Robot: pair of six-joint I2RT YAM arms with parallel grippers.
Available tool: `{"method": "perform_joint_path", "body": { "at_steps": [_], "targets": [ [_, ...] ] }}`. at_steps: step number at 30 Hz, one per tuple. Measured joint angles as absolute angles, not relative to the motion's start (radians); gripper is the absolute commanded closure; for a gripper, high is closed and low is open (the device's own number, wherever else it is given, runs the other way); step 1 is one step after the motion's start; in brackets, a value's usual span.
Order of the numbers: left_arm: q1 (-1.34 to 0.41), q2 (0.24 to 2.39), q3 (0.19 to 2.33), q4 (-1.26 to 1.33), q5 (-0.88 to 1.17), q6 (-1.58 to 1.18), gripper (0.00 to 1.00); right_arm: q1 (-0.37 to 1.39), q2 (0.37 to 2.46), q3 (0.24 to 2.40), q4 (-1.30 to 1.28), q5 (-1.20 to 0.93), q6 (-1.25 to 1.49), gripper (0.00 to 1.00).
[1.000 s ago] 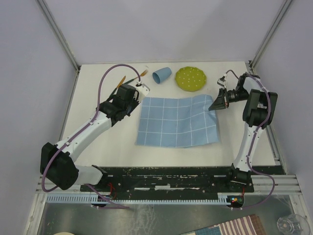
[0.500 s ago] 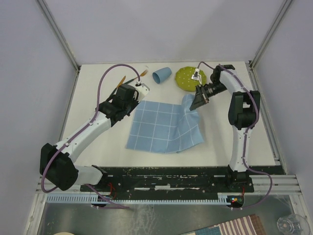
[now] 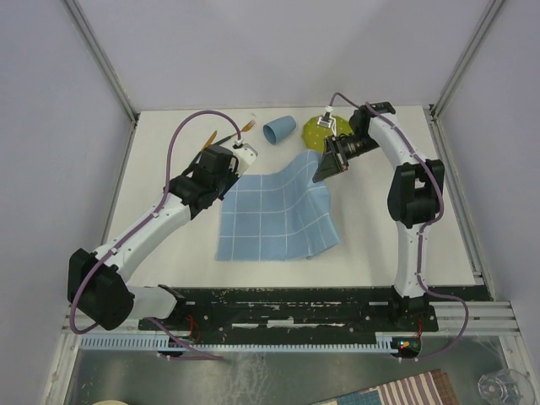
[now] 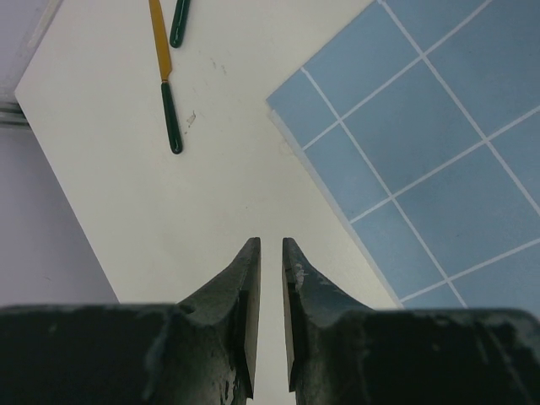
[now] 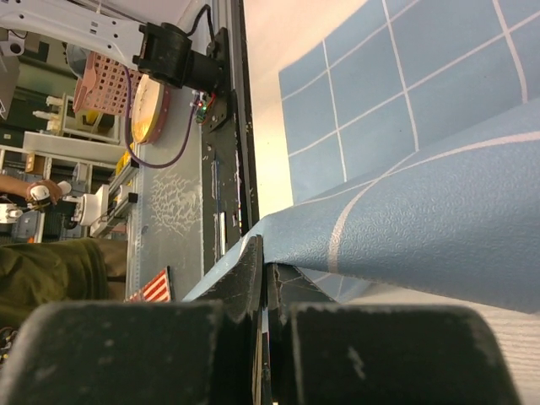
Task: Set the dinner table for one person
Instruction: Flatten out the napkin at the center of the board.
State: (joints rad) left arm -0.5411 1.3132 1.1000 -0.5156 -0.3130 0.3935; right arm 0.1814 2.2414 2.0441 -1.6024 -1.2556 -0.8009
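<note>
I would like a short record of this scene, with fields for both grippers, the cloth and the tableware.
right gripper: fingers shut on a corner of the light-blue grid cloth, corner raised
left gripper: fingers slightly apart, empty, over the dinner table beside the cloth
green plate: far side, partly hidden by the right gripper
blue cup: lying on its side, left of the plate

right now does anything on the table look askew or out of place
Yes. The blue grid cloth is skewed and not flat: the right gripper pinches its far right corner, lifted and folded by the green plate. The blue cup lies on its side.
</note>
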Motion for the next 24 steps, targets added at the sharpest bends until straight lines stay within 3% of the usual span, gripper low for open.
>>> {"method": "perform_joint_path", "body": {
  "at_steps": [10,24],
  "targets": [
    [-0.541,1.313,1.098,-0.514,-0.313,0.393,0.77,0.156,2.181,2.023,-1.602,-1.293,-0.801,0.98],
    [-0.541,1.314,1.098,-0.513,-0.313,0.393,0.77,-0.073,2.217,1.951,-1.602,-1.266,-0.780,0.98]
  ]
}}
